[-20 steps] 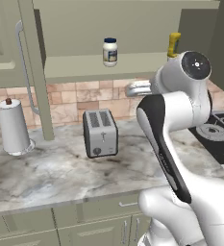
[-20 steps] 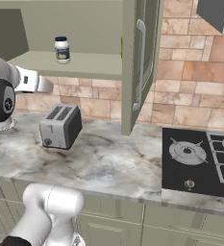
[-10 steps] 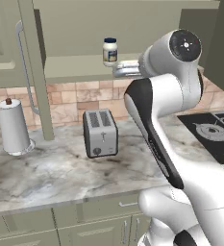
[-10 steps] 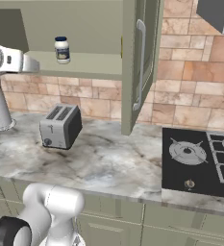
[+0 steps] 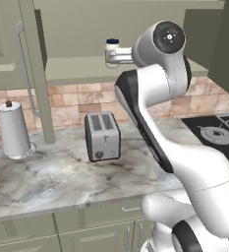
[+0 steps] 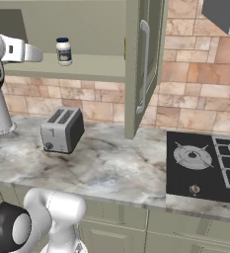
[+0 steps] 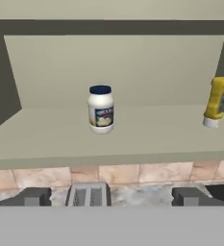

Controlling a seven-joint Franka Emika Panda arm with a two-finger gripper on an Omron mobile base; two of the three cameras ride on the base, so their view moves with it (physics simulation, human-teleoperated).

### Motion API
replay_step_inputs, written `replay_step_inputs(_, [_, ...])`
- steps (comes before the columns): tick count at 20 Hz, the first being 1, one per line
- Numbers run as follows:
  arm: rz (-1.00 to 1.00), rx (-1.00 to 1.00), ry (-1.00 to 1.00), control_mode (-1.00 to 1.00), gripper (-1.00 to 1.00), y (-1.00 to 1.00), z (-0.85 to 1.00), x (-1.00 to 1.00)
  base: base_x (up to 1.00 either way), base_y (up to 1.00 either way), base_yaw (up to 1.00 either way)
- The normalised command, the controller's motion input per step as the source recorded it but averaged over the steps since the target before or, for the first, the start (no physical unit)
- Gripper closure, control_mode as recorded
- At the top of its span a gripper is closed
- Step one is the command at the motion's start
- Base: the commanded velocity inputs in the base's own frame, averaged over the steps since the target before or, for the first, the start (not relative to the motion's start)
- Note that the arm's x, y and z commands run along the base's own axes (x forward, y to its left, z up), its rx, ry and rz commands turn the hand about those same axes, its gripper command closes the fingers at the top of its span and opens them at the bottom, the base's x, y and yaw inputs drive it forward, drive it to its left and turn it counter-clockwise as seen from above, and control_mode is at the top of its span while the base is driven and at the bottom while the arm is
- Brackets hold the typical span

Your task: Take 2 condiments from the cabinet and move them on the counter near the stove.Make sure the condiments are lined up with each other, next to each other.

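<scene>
The condiments stand on the shelf of the open cabinet point(image 7: 132, 139): a small white jar point(image 7: 101, 109) with a dark blue lid in the middle, and a slim yellow squeeze bottle point(image 7: 216, 101) at the right. My gripper point(image 7: 112, 197) is open, level with the shelf's front edge and short of the jar, with nothing between its fingers. From the side, the gripper point(image 6: 37, 53) points at the jar point(image 6: 63, 51) with a gap between them. In the left base view the gripper point(image 5: 110, 59) overlaps the jar point(image 5: 112, 47). The stove point(image 6: 205, 163) sits at the right end of the counter point(image 6: 116, 163).
A silver toaster point(image 5: 102, 135) stands on the counter below the shelf. A white paper-towel roll point(image 5: 13, 130) is at the far left. The open cabinet doors point(image 6: 145, 64) hang on either side of the shelf, each with a long silver handle.
The arm has lifted the hand from backsplash height up to shelf level and swung it toward the jar. The jaws stay wide open. Jar and bottle have not moved.
</scene>
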Motion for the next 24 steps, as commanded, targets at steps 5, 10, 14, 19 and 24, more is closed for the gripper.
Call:
replay_step_inputs(5, [-0.05,0.0,0.0,-1.0,-1.0,0.0,0.03,0.57,0.0,0.0,0.0])
replay_step_inputs(10, [-0.03,0.0,-0.01,-1.0,-1.0,0.0,0.26,0.41,0.0,0.0,0.0])
replay_step_inputs(14, [-0.02,0.0,0.0,-1.0,-1.0,0.0,0.19,0.28,0.0,0.0,0.0])
replay_step_inputs(19, [-0.03,0.0,0.0,-1.0,-1.0,0.0,0.0,0.35,0.0,0.0,0.0])
replay_step_inputs(24, [-0.03,0.0,0.0,-1.0,-1.0,0.0,-0.02,0.35,0.0,0.0,0.0])
